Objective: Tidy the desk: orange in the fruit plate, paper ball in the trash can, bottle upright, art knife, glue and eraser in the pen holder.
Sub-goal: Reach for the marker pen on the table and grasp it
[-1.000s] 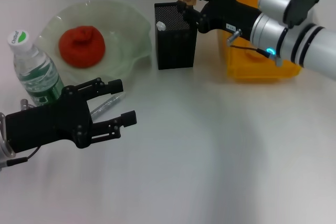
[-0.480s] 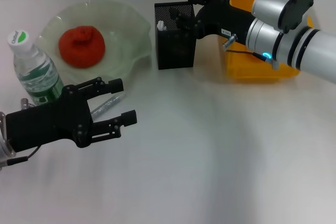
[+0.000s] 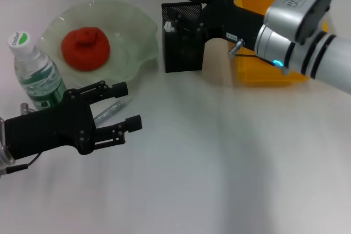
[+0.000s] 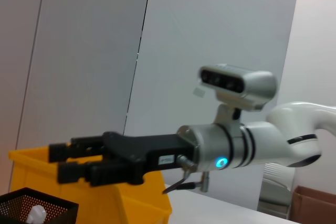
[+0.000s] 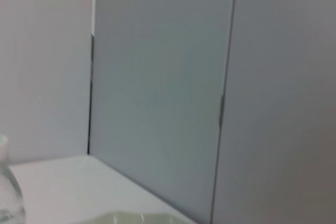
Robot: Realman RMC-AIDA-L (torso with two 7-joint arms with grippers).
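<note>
— Two tools out: right tool [image 3: 189, 12] over pen holder [image 3: 181, 45], far centre; grip state unclear. Eraser unseen.
— Left tool [image 3: 123, 105] spread, empty, near-left. Risk: clipping holder rim, tipping it.

No text is legible; the bottle [image 3: 34, 75] cap's green logo is unreadable.

black tools, silver-white banded forearm, small cyan light

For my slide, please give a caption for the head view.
Right gripper over the pen holder; orange in the fruit plate; bottle upright.
</note>
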